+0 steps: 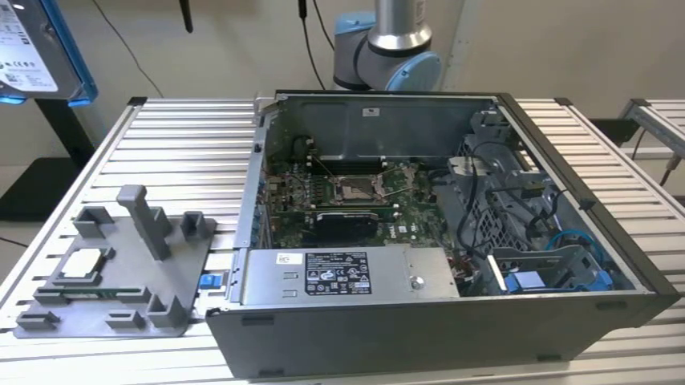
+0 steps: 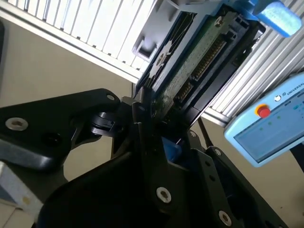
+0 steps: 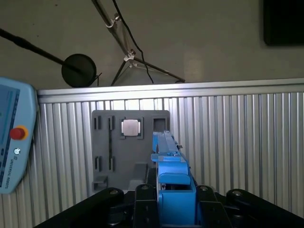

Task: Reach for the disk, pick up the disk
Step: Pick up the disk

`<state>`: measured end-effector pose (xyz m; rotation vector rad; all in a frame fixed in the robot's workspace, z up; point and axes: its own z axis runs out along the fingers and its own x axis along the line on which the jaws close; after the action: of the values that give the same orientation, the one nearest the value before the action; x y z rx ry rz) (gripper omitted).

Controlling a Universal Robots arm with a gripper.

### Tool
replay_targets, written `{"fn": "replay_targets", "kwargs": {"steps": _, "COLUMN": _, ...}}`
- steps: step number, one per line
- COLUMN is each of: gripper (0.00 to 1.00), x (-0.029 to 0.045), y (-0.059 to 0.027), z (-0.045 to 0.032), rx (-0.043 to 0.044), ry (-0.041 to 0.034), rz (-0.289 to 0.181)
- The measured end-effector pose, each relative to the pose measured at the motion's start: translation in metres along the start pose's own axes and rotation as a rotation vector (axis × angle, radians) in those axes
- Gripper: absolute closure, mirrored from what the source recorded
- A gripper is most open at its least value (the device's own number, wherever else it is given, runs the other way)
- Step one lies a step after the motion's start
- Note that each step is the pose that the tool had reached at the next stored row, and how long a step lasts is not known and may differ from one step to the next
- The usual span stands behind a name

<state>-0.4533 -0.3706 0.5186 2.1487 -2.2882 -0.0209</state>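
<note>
1. Clamping is judged to be complete: the gripper is closed on the disk. One black finger is set on each side of the disk's near end, where the blue bracket wraps it.
2. No gap is seen between pincer and disk. The disk sits between the jaws, and its long axis is carried straight out from the wrist.
3. In the first wrist view the disk is presented edge-on, as a narrow strip. The grip is therefore judged to be across its thickness rather than its width. In the second wrist view its green circuit-board face is seen slanting away from the fingers.
4. The disk is held aloft, off the slatted table. Beyond its far end the gray fixture lies flat on the slats, with the small square chip seated in it.
5. In the exterior view the disk is found at the upper corner on that view's left. Its label faces the camera, and it is well apart from the open computer case.
6. Both reach and lift are judged done, with the weight borne by the single arm.
</note>
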Motion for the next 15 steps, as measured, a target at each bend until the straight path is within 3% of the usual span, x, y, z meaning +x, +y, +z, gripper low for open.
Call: {"fn": "replay_targets", "kwargs": {"steps": 15, "gripper": 1.0, "x": -0.0023, "y": -0.0356, "z": -0.0004, "rx": -0.0026, "ry": 0.0002, "rz": 0.0}}
